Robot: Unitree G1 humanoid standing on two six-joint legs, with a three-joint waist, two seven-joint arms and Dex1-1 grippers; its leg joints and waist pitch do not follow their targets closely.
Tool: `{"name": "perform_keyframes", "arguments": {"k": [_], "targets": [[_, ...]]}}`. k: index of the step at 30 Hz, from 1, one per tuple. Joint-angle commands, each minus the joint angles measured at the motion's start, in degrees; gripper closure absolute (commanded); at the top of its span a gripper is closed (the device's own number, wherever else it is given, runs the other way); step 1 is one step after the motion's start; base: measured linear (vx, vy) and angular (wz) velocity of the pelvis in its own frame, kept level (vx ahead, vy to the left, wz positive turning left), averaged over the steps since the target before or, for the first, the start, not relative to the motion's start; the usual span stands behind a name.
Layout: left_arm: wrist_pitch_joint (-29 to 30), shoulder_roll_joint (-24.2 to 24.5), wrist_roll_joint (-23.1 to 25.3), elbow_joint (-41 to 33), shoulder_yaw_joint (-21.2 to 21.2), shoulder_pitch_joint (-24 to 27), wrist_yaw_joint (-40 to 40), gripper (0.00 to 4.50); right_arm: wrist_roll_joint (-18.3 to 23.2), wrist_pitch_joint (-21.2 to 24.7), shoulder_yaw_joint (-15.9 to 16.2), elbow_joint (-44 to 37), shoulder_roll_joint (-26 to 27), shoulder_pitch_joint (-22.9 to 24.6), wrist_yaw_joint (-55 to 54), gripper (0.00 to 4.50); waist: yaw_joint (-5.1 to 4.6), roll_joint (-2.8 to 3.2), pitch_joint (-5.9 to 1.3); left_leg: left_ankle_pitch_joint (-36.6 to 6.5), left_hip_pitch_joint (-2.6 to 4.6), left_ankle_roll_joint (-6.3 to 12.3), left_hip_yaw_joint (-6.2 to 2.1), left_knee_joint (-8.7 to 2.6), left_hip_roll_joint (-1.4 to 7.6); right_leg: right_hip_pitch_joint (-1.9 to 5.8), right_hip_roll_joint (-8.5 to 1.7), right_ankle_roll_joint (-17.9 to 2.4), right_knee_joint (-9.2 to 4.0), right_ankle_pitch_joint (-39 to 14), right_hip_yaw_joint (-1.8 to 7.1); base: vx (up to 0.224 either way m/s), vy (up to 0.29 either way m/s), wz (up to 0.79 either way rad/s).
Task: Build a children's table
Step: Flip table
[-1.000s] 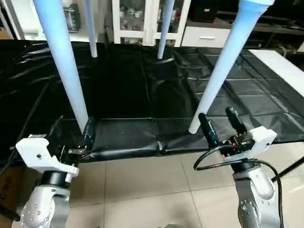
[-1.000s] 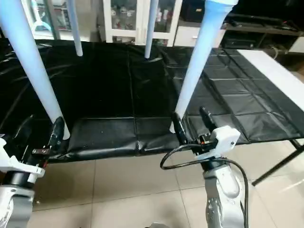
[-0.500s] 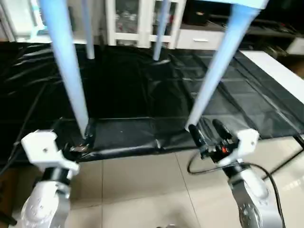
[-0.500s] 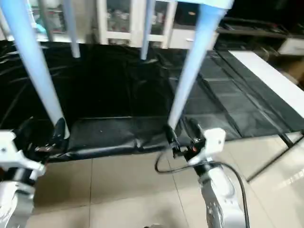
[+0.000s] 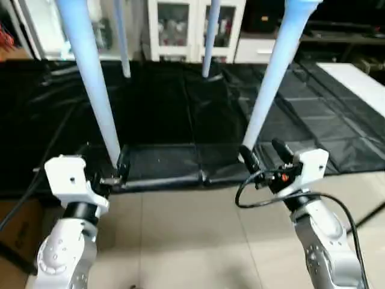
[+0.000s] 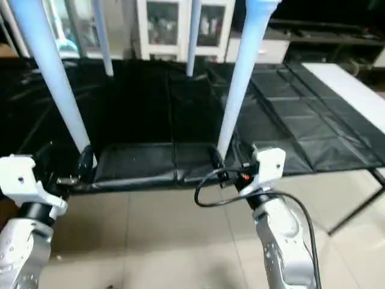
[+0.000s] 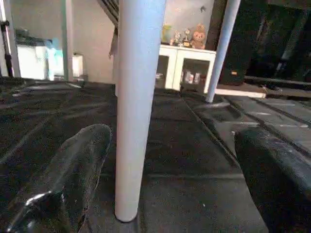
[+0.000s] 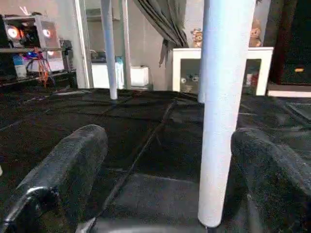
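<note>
The children's table stands upright on its four white tube legs; its top is out of view above. The near left leg (image 5: 93, 84) and near right leg (image 5: 271, 78) rest on the front edge of the black mat, and two far legs (image 5: 123, 42) (image 5: 207, 42) stand at the back. My left gripper (image 5: 108, 174) is open at the foot of the near left leg (image 7: 136, 107), which stands ahead between its fingers (image 7: 73, 174). My right gripper (image 5: 266, 158) is open at the foot of the near right leg (image 8: 221, 107), apart from both fingers (image 8: 63, 174).
A black mat (image 5: 180, 108) covers a raised table top under the children's table, with beige tiles (image 5: 192, 241) in front. A white glass-door cabinet (image 5: 195, 27) stands behind. A white board (image 5: 355, 78) lies at the right and a cardboard box (image 5: 18, 229) at the left. A black cable (image 5: 246, 195) loops off my right wrist.
The whole picture has shifted and tilted, so the camera has moved. Both grippers stay open at the feet of the near legs. The table has not moved.
</note>
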Motion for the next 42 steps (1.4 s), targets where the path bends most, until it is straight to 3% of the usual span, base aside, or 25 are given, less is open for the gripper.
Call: {"name": "perform_keyframes", "arguments": {"k": [1,3,5,6,8,10,13,17,19,21,22,23,24,25,27,28,29,31,32,33,34,35,36,39,42], "targets": [[0.68,-0.05,0.91,0.07,-0.36,-0.31,0.58,0.02,-0.44,-0.3,-0.21,0.96,-0.55,-0.61,0.06,0.0,-0.65,0.19,-2.08,-19.28,0.51,1.11,0.47,-3.59,-0.35,0.34,-2.96,-2.12,-8.68,-27.41,1.74,-0.038,0.064,-0.07],[0.36,-0.24,1.03,0.16,-0.28,-0.04,0.56,0.02,0.22,0.35,-0.71,1.39,-0.21,-0.76,-0.43,0.0,-2.48,0.7,-1.12,-35.65,3.61,-1.38,-0.87,-3.84,-0.14,-0.43,-2.81,2.92,-11.47,-39.66,-1.07,-0.048,0.069,-0.07],[0.16,-0.38,1.25,0.26,-0.27,0.2,0.71,0.02,0.31,0.5,-1.21,1.79,-0.1,-0.87,-0.81,0.0,-3.07,1.52,-0.83,-40.75,2.82,-1.5,-2.1,-5.95,0.87,1.54,-2.57,2.2,-10.87,-34.04,-2.09,-0.05,0.078,-0.09],[0.12,-0.39,1.29,0.28,-0.33,0.24,0.79,0.02,0.45,0.58,-1.28,1.92,-0.18,-0.91,-0.66,0.0,-2.6,2.21,-0.9,-45.47,-1.36,-0.22,-3.29,-12.04,4.0,6.87,-2.47,-1.44,-1.1,-11.36,-1.52,-0.08,0.071,-0.22],[-0.1,-0.5,1.49,0.48,-0.66,0.03,1.02,0.02,1.01,0.74,-1.25,2.54,-0.59,-1.01,0.44,0.0,-2.39,0.9,-0.97,-38.79,-0.02,0.91,-1.32,-10.7,2.73,3.23,-3.33,-2.96,-3.74,-9.6,0.53,-0.089,0.03,-0.16],[-0.15,-0.56,1.66,0.55,-0.84,-0.11,1.03,0.02,0.97,0.63,-1.3,2.77,-0.61,-1.1,0.48,0.0,-2.47,-1.2,-2.11,-18.91,0.25,2.39,0.5,-1.16,-2.19,-1.19,-7.22,-4.23,-11.96,-28.41,1.3,0.0,0.0,0.0],[-0.29,-0.6,2.05,0.68,-0.92,-0.25,1.01,0.02,1.18,0.73,-1.41,2.99,-0.64,-1.34,0.55,0.0,-2.65,-0.39,-4.65,-3.3,-3.79,7.03,0.39,-2.22,-1.64,-1.55,-3.92,-6.75,-10.15,-12.2,-1.54,-0.044,0.01,-0.08],[-0.53,-0.46,2.32,1.04,-0.9,-0.45,1.03,0.02,1.47,0.96,-1.36,3.3,-0.54,-1.78,0.62,0.0,-3.97,1.01,-4.64,-17.36,-5.74,10.16,0.25,-4.15,0.12,-3.55,-2.22,-3.76,-10.05,-18.82,-4.95,-0.12,0.05,-0.15],[-0.5,-0.48,2.25,1.13,-0.96,-0.58,1.09,0.02,1.53,1.04,-1.26,3.33,-0.58,-1.86,0.77,0.0,-2.05,2.0,-3.2,-28.89,-9.65,10.15,-1.1,-13.37,6.6,0.26,0.08,0.67,7.82,-15.63,-4.9,-0.191,-0.008,-0.12],[-0.44,-0.71,2.43,1.13,-0.97,-0.66,1.04,0.02,1.52,0.99,-1.12,3.4,-0.68,-1.9,0.87,0.0,1.4,1.32,-1.92,-39.65,-11.18,3.94,4.64,-15.16,5.8,1.55,0.39,0.59,11.84,-18.16,-3.42,-0.201,-0.055,0.04],[-0.46,-0.64,2.66,1.17,-1.03,-0.65,1.05,0.02,1.5,0.92,-1.1,3.5,-0.65,-1.89,0.89,0.0,2.8,-1.59,-3.91,-28.17,-9.0,0.41,7.43,-4.36,2.31,-1.7,-1.95,4.2,7.89,-31.33,3.04,-0.052,-0.062,0.17],[-0.48,-0.6,2.81,1.19,-1.07,-0.64,1.05,0.02,1.48,0.86,-1.08,3.57,-0.63,-1.89,0.91,0.0,0.78,-3.13,-2.63,-13.19,-3.58,0.92,1.27,17.27,-2.6,-12.9,-10.77,4.31,-11.05,-59.54,8.17,-0.052,-0.062,0.17],[0.08,-0.5,3.29,1.22,-1.22,-0.8,1.25,0.02,1.51,0.88,-1.02,3.73,-0.56,-1.85,0.98,0.0,1.74,-3.89,-2.52,-12.45,-9.87,1.86,-0.85,16.57,-5.91,-4.86,-8.18,6.32,-7.66,-49.39,8.91,0.0,0.0,0.0],[0.29,-0.55,3.38,1.29,-1.28,-0.88,1.32,0.02,1.54,0.96,-0.98,3.81,-0.53,-1.82,1.01,0.0,2.49,-3.08,-2.36,-15.41,-7.18,1.98,-1.1,15.25,-4.78,-5.63,-9.84,4.07,-7.31,-45.74,8.15,-0.069,0.041,0.12],[-0.02,-0.74,4.6,2.04,-1.42,-1.43,2.24,0.02,1.68,1.63,-0.96,4.15,-0.33,-1.79,0.89,0.0,0.87,-0.49,-2.97,-24.29,2.36,5.16,-2.73,7.42,-2.36,-5.01,-3.35,-4.45,-6.2,-32.01,3.88,-0.148,0.046,0.26],[-0.31,-0.82,4.96,2.32,-1.44,-1.59,2.59,0.02,1.72,1.86,-1.0,4.22,-0.24,-1.78,0.86,0.0,0.27,1.36,-2.96,-29.34,3.47,5.53,-5.32,3.09,1.64,-6.94,-0.78,-3.15,-3.73,-27.71,1.12,-0.308,0.035,0.29],[0.42,-1.21,5.37,3.01,-1.28,-2.35,3.67,0.02,1.62,3.08,-1.1,4.67,-0.01,-1.85,0.02,0.0,-0.31,2.47,-1.85,-40.42,-2.07,5.63,-5.48,-6.78,7.96,-2.56,-0.64,-0.58,7.88,-15.0,-2.07,-0.308,0.035,0.29],[1.32,-0.86,7.95,3.57,-1.63,-3.37,5.32,0.02,1.42,3.78,-1.1,5.3,0.27,-1.92,-0.79,0.0,2.34,3.25,-0.4,-56.13,-3.98,2.1,0.54,-10.01,3.9,0.92,0.4,-1.49,10.53,-9.98,-5.88,-0.279,0.047,0.18],[1.62,-0.33,9.64,3.85,-2.02,-3.96,5.85,0.02,1.18,3.55,-0.93,5.6,0.35,-1.95,-0.92,0.0,4.46,3.13,-0.4,-58.68,-6.41,-1.2,3.83,-10.37,2.87,5.1,0.02,-0.29,11.84,-15.27,-5.16,-0.24,0.04,0.18],[1.66,-0.41,9.56,3.91,-1.93,-4.14,5.74,0.02,1.06,3.33,-0.78,5.63,0.38,-1.93,-0.94,0.0,4.67,0.8,-2.65,-41.17,-4.43,-5.14,6.0,-6.48,1.82,5.82,-2.41,1.4,9.43,-30.89,-0.09,-0.174,0.0,0.13],[1.69,-0.58,9.12,3.99,-1.72,-4.22,5.58,0.02,1.03,3.29,-0.7,5.57,0.43,-1.92,-1.0,0.0,2.5,-3.63,-4.28,-29.5,0.09,-5.78,4.08,2.44,1.48,2.24,-8.0,5.5,3.13,-49.49,2.84,-0.098,-0.069,0.08],[1.7,-0.69,8.85,4.03,-1.59,-4.26,5.5,0.02,1.01,3.27,-0.67,5.52,0.48,-1.91,-1.04,0.0,2.83,-3.62,-2.08,-12.46,1.14,-0.96,0.39,11.85,-1.64,-2.84,-12.42,6.56,-7.88,-63.23,6.16,-0.098,-0.069,0.08],[1.37,-0.85,8.23,4.14,-1.35,-4.25,5.18,0.02,0.9,2.92,-0.68,5.43,0.63,-1.93,-1.13,0.0,4.23,-1.12,-0.97,-1.11,-3.81,4.26,-3.7,9.68,-3.85,4.42,-10.81,1.41,-8.38,-54.16,9.1,0.0,0.0,0.0],[0.47,-0.94,7.66,4.42,-0.84,-4.22,4.91,0.02,-0.03,0.99,-0.93,5.32,0.77,-2.13,-1.55,0.0,2.7,0.65,-1.07,-17.93,2.34,-1.56,-5.06,-1.05,1.84,1.4,-4.49,-4.64,-3.17,-26.66,3.95,-0.115,0.074,0.15],[0.09,-0.79,8.16,4.86,-0.76,-4.39,5.28,0.02,-1.81,-1.9,-2.22,5.82,0.68,-2.87,-3.6,0.0,-0.01,2.23,-1.86,-20.05,2.09,0.58,-4.21,-5.0,2.22,4.88,-5.93,-8.38,-4.22,-5.16,3.11,-0.131,0.063,0.18]]}}
